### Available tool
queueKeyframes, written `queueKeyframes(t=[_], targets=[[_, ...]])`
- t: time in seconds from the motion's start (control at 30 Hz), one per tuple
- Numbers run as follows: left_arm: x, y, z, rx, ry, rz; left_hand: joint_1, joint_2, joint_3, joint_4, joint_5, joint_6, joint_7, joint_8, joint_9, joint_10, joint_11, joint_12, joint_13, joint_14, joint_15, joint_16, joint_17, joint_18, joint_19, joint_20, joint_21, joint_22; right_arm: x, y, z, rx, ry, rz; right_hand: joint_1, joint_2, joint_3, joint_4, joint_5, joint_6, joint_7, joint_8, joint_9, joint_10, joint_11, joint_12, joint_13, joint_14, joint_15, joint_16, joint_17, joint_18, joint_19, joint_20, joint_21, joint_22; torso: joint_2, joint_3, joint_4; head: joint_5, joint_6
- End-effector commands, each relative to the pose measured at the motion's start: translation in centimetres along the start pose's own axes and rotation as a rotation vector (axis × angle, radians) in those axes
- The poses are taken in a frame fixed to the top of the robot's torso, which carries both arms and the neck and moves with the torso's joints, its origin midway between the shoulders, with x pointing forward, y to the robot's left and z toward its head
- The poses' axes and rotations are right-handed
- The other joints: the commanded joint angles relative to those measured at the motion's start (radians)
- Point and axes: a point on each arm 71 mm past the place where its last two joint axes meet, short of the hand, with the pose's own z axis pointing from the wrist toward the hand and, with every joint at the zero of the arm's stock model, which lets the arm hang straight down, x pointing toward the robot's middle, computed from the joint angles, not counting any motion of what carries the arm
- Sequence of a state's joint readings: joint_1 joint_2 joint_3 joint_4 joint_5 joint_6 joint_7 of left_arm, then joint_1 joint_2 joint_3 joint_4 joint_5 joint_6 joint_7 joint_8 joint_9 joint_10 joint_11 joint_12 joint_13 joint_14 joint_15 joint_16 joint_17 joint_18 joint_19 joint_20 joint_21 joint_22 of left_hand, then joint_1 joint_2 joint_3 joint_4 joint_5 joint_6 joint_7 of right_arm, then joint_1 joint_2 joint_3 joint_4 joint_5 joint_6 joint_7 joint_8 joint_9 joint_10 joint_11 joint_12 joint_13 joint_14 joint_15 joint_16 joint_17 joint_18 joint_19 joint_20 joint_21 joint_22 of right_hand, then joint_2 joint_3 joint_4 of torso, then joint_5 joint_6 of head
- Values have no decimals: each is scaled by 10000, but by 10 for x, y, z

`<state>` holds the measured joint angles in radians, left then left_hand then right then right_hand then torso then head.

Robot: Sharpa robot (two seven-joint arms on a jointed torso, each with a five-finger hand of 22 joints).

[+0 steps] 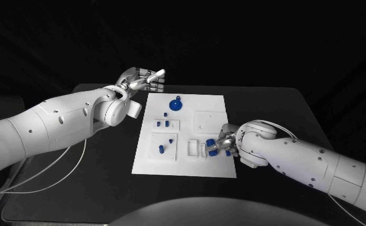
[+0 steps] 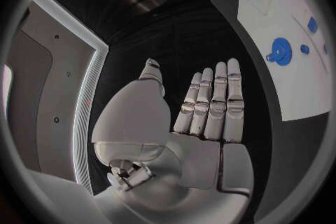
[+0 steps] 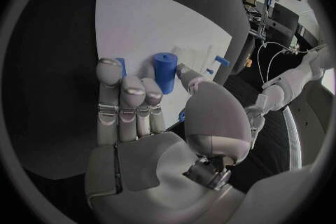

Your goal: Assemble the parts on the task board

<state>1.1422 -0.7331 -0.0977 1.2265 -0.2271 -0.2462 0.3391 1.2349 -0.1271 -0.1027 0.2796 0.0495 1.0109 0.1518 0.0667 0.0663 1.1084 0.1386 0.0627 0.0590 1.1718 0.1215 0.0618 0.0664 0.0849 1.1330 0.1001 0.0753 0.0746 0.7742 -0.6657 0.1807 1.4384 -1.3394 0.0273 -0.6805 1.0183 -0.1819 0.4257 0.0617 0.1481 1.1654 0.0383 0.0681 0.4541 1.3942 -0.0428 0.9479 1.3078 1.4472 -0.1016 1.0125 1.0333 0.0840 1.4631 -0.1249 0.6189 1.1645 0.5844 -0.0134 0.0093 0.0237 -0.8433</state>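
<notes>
The white task board (image 1: 183,163) lies in the middle of the black table. A round blue part (image 1: 176,104) sits near its far edge, and small blue pegs (image 1: 162,124) stand in its left half. My right hand (image 1: 224,144) hovers low over the board's near right area, fingers curled. An upright blue cylinder (image 3: 165,70) stands just past the fingertips (image 3: 152,98), with the thumb (image 3: 190,79) beside it; contact is unclear. My left hand (image 1: 142,81) is raised beyond the board's far left corner, fingers stretched, holding nothing. The left wrist view shows the round blue part (image 2: 280,50) on the board (image 2: 280,5).
More blue parts (image 1: 163,147) stand in a recess at the board's near left, and others (image 1: 212,153) lie beside my right hand. Bare black table (image 1: 267,107) surrounds the board. Thin white cables (image 1: 46,170) trail from my left arm.
</notes>
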Motion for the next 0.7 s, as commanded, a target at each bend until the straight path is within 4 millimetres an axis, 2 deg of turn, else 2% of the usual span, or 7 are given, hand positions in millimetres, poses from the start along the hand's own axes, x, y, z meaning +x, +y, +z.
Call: queueKeyframes(t=[0.03, 0.13, 0.17, 0.27, 0.37, 0.5, 0.7], targets=[[3, 0, 1, -20, 247, -159, 32, 1, 30, -3, -23, -93, -3, -20, 2, -63, -10, -33, 1, -81, -10, 2, -10, -52, -69, 31, -27, -13, 6, -2, 3, 73, 64, -59, 279, 344, -48, -485, 838, -44, -24, -44, -75, 3, -48, -23, 248, 49, -13, -29, -4, -112, 482, -1, -9, 17, 6, -5, 6, -4, 5], [3, 0, 1, -43, 265, -163, 37, 7, 34, -13, -23, -95, -2, -21, 2, -62, -11, -33, 1, -80, -10, 3, -10, -52, -71, 31, -27, -13, 7, -3, 5, 121, 113, 14, 298, 493, -98, -884, 1732, -53, -31, -45, -111, -10, -62, -26, 250, 48, -23, -25, -12, -120, 485, -9, 8, 40, 6, -6, 0, -1, -5], [3, 0, 1, -47, 269, -164, 37, 7, 34, -13, -23, -95, -2, -21, 2, -62, -11, -33, 1, -80, -10, 3, -10, -52, -71, 31, -27, -13, 7, -3, 5, 134, 125, 28, -40, 805, -339, -1554, 1860, -54, -53, -50, -207, -20, -56, -25, 254, 55, -12, 0, -24, -141, 484, -6, 9, 76, 5, -8, 1, -3, -5], [4, 0, 1, -65, 292, -163, 36, 37, 49, -43, -22, -88, -6, -19, 3, -62, -10, -33, 1, -79, -9, 2, -9, -49, -72, 33, -25, -12, 10, -4, 8, 202, 192, 64, -51, 837, -277, -1677, 2238, -50, -27, -47, -249, -31, -67, -34, 250, 43, -21, 0, -31, -128, 487, -12, 4, 89, 9, -6, 6, 0, -2], [4, 0, 1, -84, 330, -160, 36, 37, 49, -43, -22, -88, -6, -19, 3, -62, -10, -33, 1, -79, -9, 2, -9, -49, -72, 33, -25, -12, 13, -4, 10, 255, 265, 99, -2, 809, -213, -1878, 3079, -51, -12, -47, -286, -51, -70, -48, 248, 39, -25, 1, -36, -131, 485, -15, 2, 100, 17, 2, 11, 3, -11], [5, 0, 1, -111, 353, -146, 41, 60, 62, -72, -22, -88, -5, -20, 3, -58, -11, -33, 1, -78, -10, 2, -9, -47, -72, 33, -24, -11, 14, -4, 11, 288, 262, 208, -71, 843, -156, -2135, 3812, -73, 21, -49, -404, -77, -65, -67, 245, 30, -20, -9, -56, -127, 483, -11, -25, 111, 13, -1, 8, 3, -19], [5, 1, 1, -149, 387, -131, 29, 78, 72, -106, -22, -93, -4, -19, 4, -51, -12, -32, 2, -70, -11, 1, -8, -46, -73, 35, -22, -11, 13, -2, 11, 270, 133, 504, -207, 902, -95, -2383, 4094, -13, 29, -49, -615, -60, -71, -67, 237, 35, -18, 15, -56, -129, 488, -5, -9, 157, 12, -10, 7, 3, -27]])
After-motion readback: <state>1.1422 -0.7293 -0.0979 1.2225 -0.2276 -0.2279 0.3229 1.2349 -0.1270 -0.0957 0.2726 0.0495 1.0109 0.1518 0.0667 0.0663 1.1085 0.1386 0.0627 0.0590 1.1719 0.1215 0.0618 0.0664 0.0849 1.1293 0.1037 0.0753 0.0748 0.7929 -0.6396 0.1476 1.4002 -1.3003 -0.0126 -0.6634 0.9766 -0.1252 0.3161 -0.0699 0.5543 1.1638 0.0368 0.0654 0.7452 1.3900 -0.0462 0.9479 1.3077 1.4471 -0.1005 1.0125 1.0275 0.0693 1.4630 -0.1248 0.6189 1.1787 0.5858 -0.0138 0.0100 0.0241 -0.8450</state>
